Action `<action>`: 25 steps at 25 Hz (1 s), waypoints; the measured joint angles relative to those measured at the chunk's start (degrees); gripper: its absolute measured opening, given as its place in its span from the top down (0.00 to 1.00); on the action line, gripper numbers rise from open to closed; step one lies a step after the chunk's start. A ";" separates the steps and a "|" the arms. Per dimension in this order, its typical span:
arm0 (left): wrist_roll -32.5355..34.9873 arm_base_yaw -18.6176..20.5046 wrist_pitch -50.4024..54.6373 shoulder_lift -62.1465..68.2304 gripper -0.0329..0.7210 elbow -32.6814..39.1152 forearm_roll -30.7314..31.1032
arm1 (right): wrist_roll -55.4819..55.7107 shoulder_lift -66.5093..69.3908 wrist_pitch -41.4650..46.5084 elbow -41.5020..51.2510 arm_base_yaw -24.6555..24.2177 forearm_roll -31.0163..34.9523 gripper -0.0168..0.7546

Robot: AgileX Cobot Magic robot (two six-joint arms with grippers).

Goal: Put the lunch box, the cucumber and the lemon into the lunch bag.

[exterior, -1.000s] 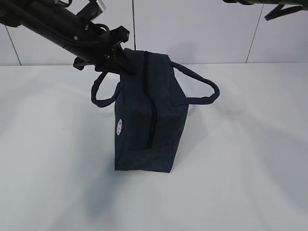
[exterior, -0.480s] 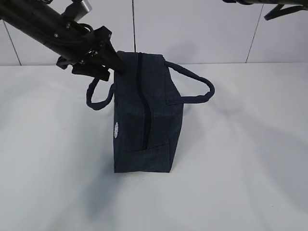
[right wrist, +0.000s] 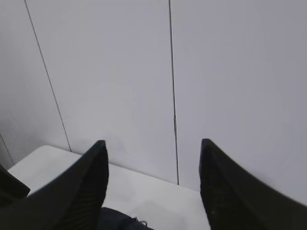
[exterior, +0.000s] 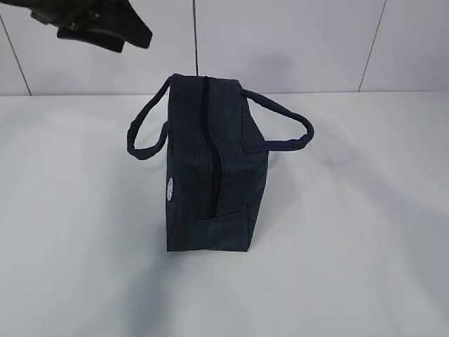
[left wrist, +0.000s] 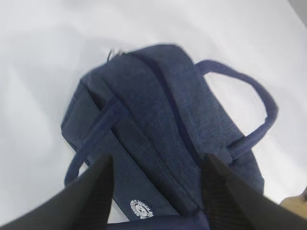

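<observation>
The dark navy lunch bag (exterior: 214,168) stands on the white table (exterior: 351,246), with its zipper line (exterior: 210,140) running along the top and one loop handle hanging on each side. No opening shows. My left gripper (exterior: 130,34) is open and empty, high above the bag's back left. In the left wrist view the left gripper (left wrist: 156,165) looks down on the bag (left wrist: 158,110) and its white logo (left wrist: 142,209). My right gripper (right wrist: 153,148) is open and empty and faces the wall, with a corner of the bag (right wrist: 117,223) below it. The lunch box, cucumber and lemon are out of view.
A white tiled wall (exterior: 295,42) rises right behind the table. The bag's right handle (exterior: 291,126) sticks out to the side. The right arm does not show in the exterior view.
My left gripper has come off the bag's back left top and risen to the upper left. The bag has settled slightly leftward. The right arm has left the top right of the exterior view.
</observation>
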 joint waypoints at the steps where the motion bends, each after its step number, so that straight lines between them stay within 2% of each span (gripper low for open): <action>1: 0.23 0.00 0.00 -1.25 0.42 0.00 0.39 | 0.00 -1.08 0.00 0.00 0.00 0.00 0.38; 11: 0.96 0.00 4.54 -10.18 0.43 0.00 -0.13 | 2.63 -16.43 0.00 0.00 0.00 0.00 0.45; 20: 0.48 -6.02 5.93 -15.97 0.52 0.00 -0.80 | 3.77 -23.85 0.11 -5.65 0.00 0.00 0.47; 25: -1.01 -9.45 6.63 -21.31 0.55 0.00 -0.93 | 8.43 -26.65 2.29 -9.02 0.00 -1.09 0.47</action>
